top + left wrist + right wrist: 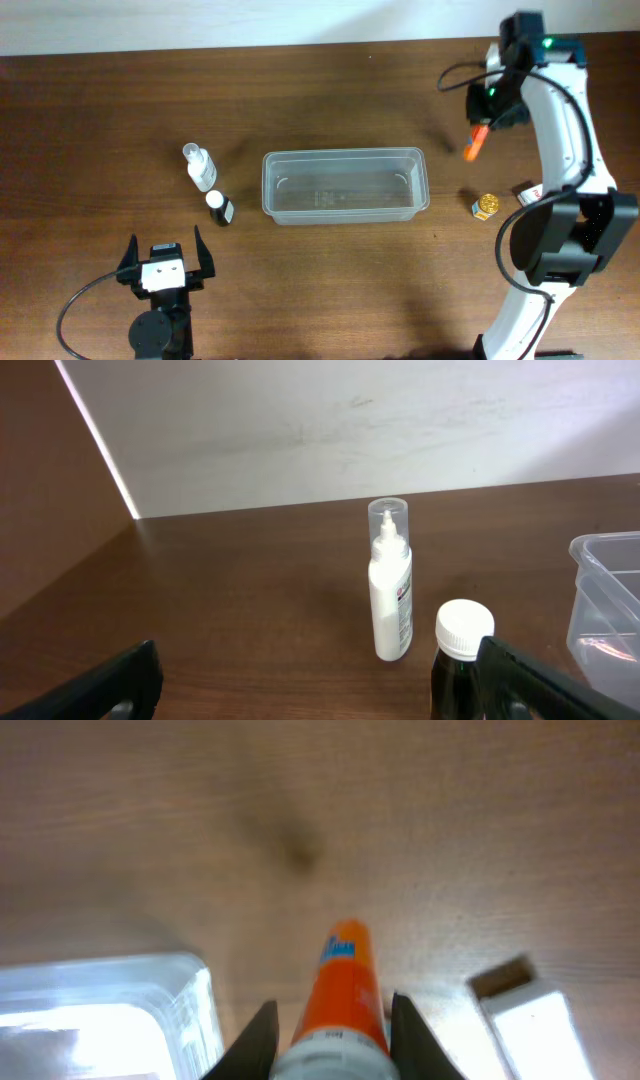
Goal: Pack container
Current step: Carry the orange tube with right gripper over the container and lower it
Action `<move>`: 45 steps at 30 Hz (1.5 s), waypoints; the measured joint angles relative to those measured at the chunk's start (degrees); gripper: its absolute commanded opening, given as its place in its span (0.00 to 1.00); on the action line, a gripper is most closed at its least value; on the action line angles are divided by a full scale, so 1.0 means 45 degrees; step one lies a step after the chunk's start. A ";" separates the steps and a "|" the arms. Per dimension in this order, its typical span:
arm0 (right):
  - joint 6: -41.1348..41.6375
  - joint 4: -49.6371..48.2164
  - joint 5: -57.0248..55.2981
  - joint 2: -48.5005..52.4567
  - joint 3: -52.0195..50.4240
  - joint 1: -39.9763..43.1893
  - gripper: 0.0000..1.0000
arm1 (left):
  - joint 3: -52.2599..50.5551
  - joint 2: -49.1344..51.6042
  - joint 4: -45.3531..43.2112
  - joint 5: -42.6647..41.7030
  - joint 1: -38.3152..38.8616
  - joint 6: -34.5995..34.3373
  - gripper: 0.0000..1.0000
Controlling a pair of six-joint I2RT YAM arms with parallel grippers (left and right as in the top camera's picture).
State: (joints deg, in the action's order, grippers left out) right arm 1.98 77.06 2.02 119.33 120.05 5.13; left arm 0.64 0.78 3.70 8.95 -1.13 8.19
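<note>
Two arms flank the container (345, 185) overhead: it lies mid-table, open side up, long axis running left to right. Nearer the robot than its left end, the left gripper (166, 262) rests with jaws spread. Beyond its right end, the right gripper (486, 122) pinches an orange tube (477, 143).

From the left wrist, only a corner of the container shows, right of a white bottle (390, 595) and a dark bottle (462, 660).

From the right wrist, another corner lies left of the tube and a box (530, 1010) lies right.

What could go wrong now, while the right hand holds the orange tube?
1. The right hand holds the orange tube beside the container, not over it; a release now would likely miss.
2. The open left hand sits close to the dark bottle; moving forward and down may tip it.
</note>
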 measured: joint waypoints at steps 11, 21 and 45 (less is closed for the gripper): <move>-0.0554 0.3429 0.0204 -0.0175 0.7490 -0.2594 0.20 | 0.0000 0.0000 0.0000 0.0000 0.0000 0.0000 1.00; -0.0593 0.3691 0.0355 -0.0214 0.7412 -0.5343 0.20 | 0.0000 0.0000 0.0000 0.0000 0.0000 0.0000 1.00; -0.1263 -0.0325 0.0933 -0.0204 0.0374 -0.8077 0.19 | 0.0000 0.0000 0.0000 0.0000 0.0000 0.0000 1.00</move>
State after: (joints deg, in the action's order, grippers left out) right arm -3.70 75.59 6.22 118.41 121.73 -31.22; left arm 0.64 0.78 3.70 8.95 -1.13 8.19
